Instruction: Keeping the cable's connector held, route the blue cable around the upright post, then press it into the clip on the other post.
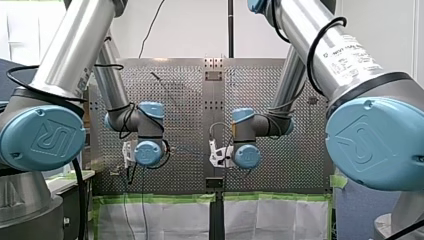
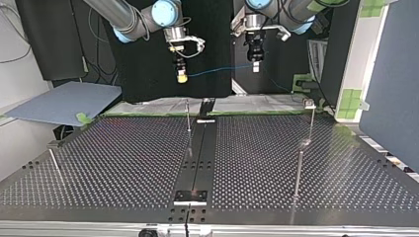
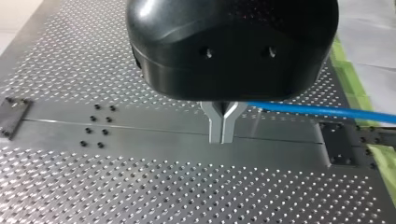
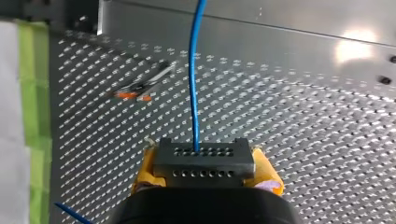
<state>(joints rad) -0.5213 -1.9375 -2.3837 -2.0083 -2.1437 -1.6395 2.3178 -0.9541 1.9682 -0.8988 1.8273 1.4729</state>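
The blue cable (image 2: 220, 70), thin and nearly taut, hangs in the air well above the surface (image 2: 123, 163). One end enters the connector (image 4: 204, 163) — a dark grey block with two rows of holes. A slim upright post (image 2: 188, 118) stands near the surface's middle. Another post (image 2: 311, 121) at the top view's right carries a small clip (image 2: 310, 103) on top.

Even, cool indoor light fills the cell. In the right wrist view a white glare patch burns on the smooth grey metal centre strip (image 4: 359, 44), while the thin blue cable (image 4: 194, 93) reads sharp. The perforated silver metal counter (image 2: 123, 163) shows a soft sheen in the top view, set against a dark backdrop (image 2: 148, 64). The glossy black body of my left arm's gripper (image 3: 223, 139) carries small highlights, its near edges soft. The front view is slightly blurred throughout.
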